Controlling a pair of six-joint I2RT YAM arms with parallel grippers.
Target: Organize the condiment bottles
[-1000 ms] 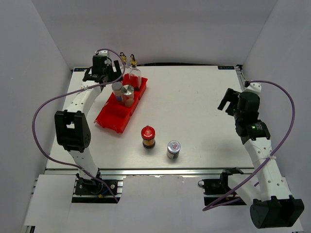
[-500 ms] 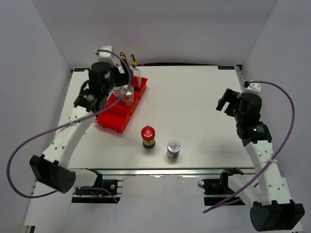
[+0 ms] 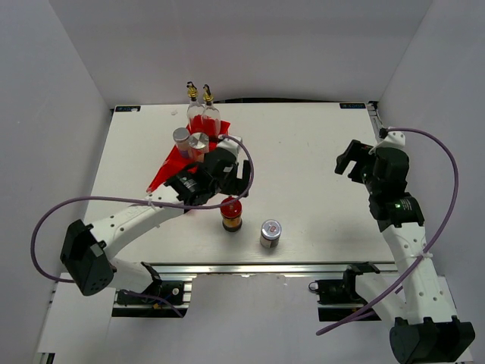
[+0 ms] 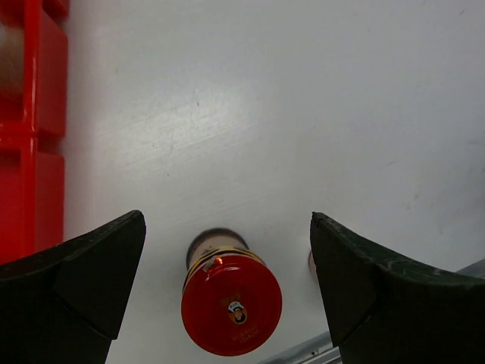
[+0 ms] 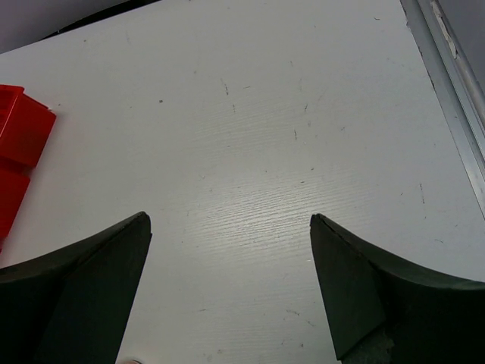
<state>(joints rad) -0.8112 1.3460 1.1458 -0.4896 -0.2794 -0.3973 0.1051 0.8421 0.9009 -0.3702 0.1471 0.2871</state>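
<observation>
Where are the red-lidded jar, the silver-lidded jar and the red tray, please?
red-lidded jar (image 4: pixel 231 304): left wrist view, centre of its red lid.
silver-lidded jar (image 3: pixel 270 227): top external view, on its lid.
red tray (image 3: pixel 162 177): top external view, bare near-left part.

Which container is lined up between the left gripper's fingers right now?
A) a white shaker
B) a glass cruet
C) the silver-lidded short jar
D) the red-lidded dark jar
D: the left wrist view shows the red-lidded dark jar centred between the fingers of the open left gripper, with a gap on each side; the silver-lidded short jar stands apart beside it.
</observation>
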